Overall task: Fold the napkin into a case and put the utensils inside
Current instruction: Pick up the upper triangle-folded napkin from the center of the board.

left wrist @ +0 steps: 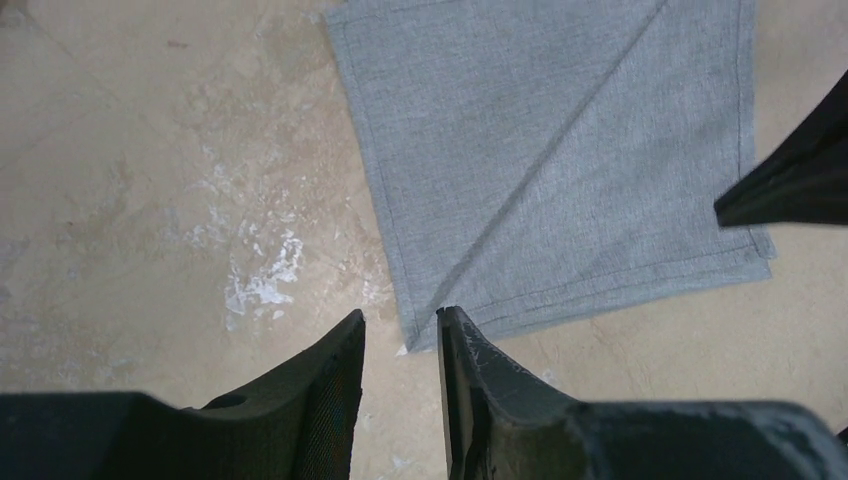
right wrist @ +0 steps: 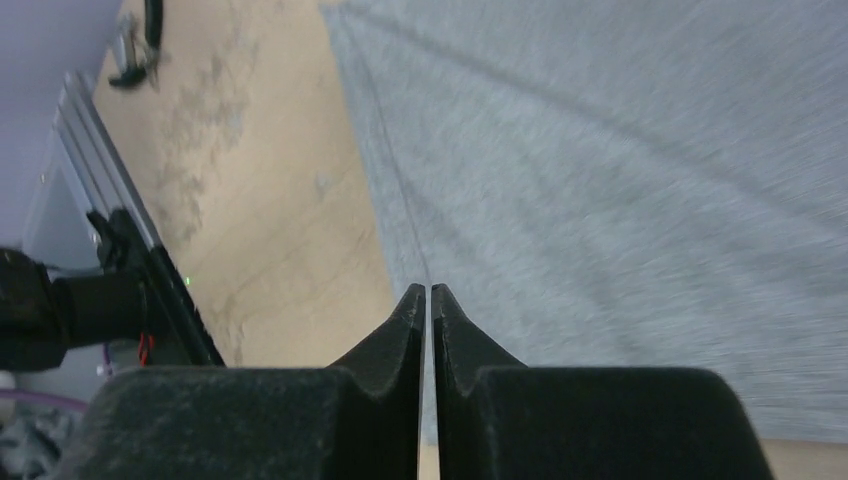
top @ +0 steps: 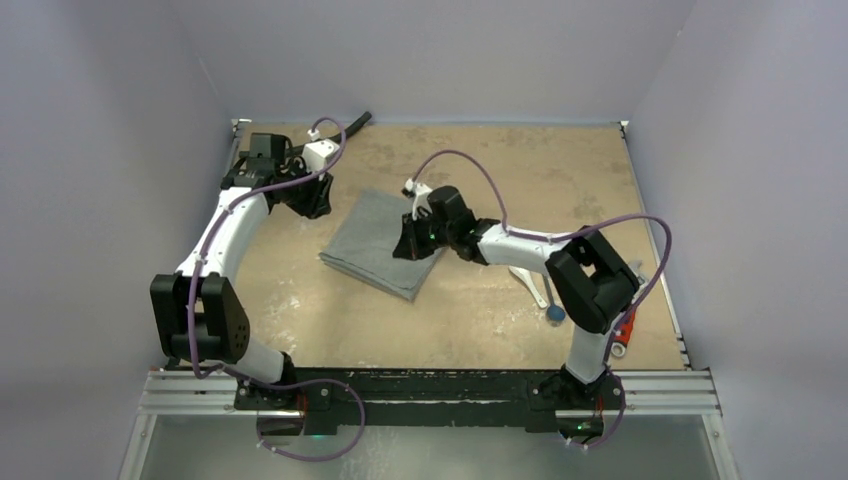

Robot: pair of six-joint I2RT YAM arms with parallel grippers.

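The plain grey cloth napkin (top: pixel 380 245) lies folded flat near the middle of the tan desk (top: pixel 470 325), turned so that its corners point along the desk. A diagonal crease runs across its top layer. At one corner two hemmed edges lie slightly out of line, one layer showing under the other.

The left hand (left wrist: pixel 400 335) hovers at the napkin's far-left corner. Its fingers (left wrist: pixel 335 380) are parted by a narrow gap. Bare desk shows through the gap, the cloth corner lies just beyond the tips, and nothing is gripped.

The right hand (right wrist: pixel 428 295) is over the napkin's right edge. Its fingers are drawn almost together with only a sliver between them. The blurred wrist view shows that they do not pinch the hem.

Right of the napkin and well apart from it lie the small white spoon (top: pixel 528 283) and the thin dark stick with a round blue end (top: pixel 554 313), partly under the right arm. A red-handled metal wrench (top: pixel 622 335) sits farther right, by the desk's edge. Beyond the napkin's far-left side, a black curved hose (top: pixel 352 122) rests against the back edge.

A wide stretch of desk, scuffed white in places, runs from the napkin's near edges to the metal rail (top: pixel 450 385) holding the arm bases. Another stretch lies on its far-right side, and pale walls close in the other three edges.
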